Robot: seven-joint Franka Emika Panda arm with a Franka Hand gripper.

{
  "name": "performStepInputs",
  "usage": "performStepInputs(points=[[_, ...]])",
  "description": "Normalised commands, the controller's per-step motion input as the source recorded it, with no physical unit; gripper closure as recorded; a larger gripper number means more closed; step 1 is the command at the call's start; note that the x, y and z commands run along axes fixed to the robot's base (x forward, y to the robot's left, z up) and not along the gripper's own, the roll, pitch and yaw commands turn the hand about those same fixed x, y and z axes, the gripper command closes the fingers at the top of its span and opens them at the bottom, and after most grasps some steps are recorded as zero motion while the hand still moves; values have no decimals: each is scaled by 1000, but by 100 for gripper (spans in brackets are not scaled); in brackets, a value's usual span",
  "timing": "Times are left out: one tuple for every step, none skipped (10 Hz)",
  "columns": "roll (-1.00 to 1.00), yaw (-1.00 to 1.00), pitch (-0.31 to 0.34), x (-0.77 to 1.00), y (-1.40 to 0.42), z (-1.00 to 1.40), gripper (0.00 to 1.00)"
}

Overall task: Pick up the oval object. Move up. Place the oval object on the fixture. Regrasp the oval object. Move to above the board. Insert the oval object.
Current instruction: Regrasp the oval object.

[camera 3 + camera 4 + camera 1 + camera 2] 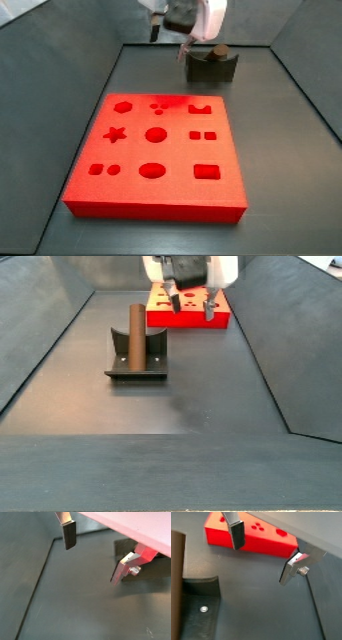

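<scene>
Plainly, the peg [135,332] rests at a slant in the fixture [138,360], leaning in its notch, well apart from the gripper [189,301], which hangs higher up, between the fixture and the board [158,150]. The jaws are open and empty: in both wrist views the two fingers [237,534] hold nothing between them. The pick and the placing look done; the regrasp looks like the step in hand. The risk lies in the approach: a finger coming down off-centre could clip the top of the peg and tip it out of the notch or skew it. A grip taken too high or at a slant would carry that tilt to the board, where the oval recess [152,170] probably allows little error, so the peg might jam on the rim.
</scene>
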Motion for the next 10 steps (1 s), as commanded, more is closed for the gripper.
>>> performStepInputs(points=[[1000, -978, -261, -36, -10, -3, 0], [1000, -987, -253, -42, -14, -6, 0], [999, -1000, -234, -39, -11, -10, 0], [987, -1000, -206, -39, -9, -18, 0], [972, -1000, -161, -38, -9, -14, 0], [957, -1000, -95, -35, -5, -4, 0], [945, -1000, 23, -27, -11, 4, 0], [944, -1000, 131, -23, -18, -1, 0], [951, -1000, 273, -16, -18, -19, 0], [847, -854, 495, 2, -12, -40, 0]])
